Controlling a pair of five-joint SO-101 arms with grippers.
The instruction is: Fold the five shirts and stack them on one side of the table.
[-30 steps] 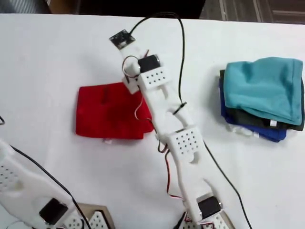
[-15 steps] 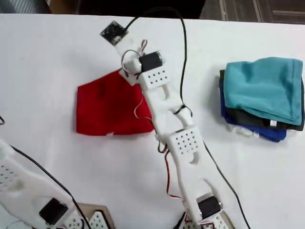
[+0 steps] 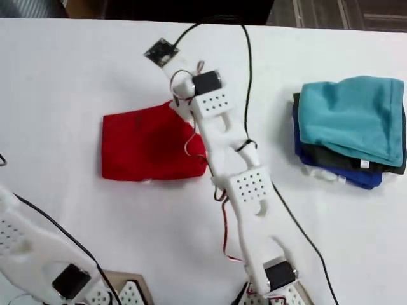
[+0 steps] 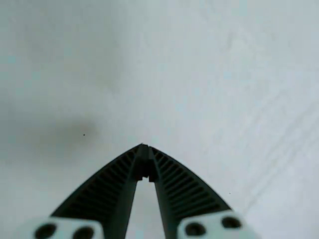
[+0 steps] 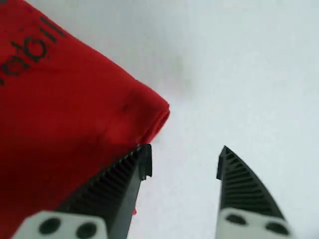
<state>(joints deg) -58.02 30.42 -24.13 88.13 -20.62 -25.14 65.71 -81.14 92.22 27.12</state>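
- Red shirt (image 3: 149, 146) lay folded, long side across the table (image 3: 76, 63).
- Right claw (image 5: 182, 159) hung open at its corner, arm (image 3: 248, 184) outstretched.
- Left claw (image 4: 143, 152) was closed.

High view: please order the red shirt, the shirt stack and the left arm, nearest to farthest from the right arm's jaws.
1. Red shirt: its corner lies by the open jaws of the right gripper.
2. Shirt stack: on the table's right side.
3. Left arm: at the near left corner, farthest.
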